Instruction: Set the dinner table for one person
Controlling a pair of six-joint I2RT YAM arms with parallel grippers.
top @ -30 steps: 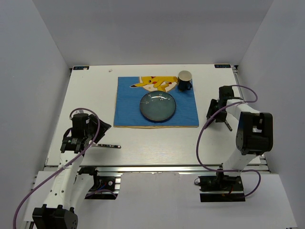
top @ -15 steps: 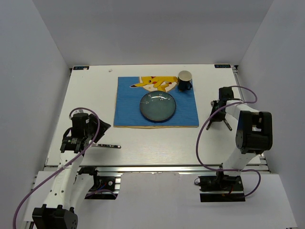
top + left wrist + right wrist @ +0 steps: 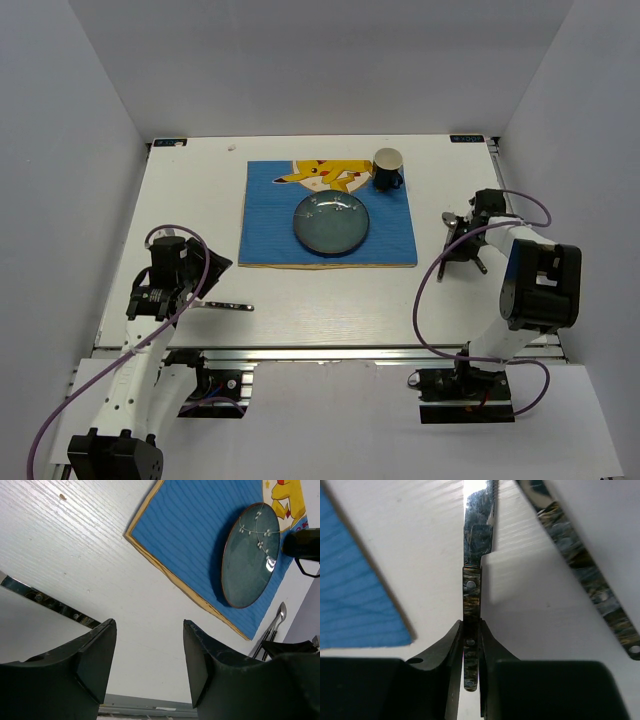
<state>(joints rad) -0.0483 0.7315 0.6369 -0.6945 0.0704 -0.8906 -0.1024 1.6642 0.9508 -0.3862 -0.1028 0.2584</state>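
1. Knife (image 3: 472, 580) handle is pinched between the jaws of the right gripper (image 3: 471, 645), which press on both of its sides.
2. Its long axis runs straight away from the fingers, blade at the far end. It lies on the dinner table (image 3: 330, 300), just right of the placemat (image 3: 270, 215), with a second utensil (image 3: 590, 575) beside it.
3. The plate (image 3: 331, 222) lies to the left of this grip, so the carry likely goes leftward, with the knife parallel to the mat's edge.
4. The left gripper (image 3: 149, 650) hangs open, well apart from the knife. The right arm is nearer.
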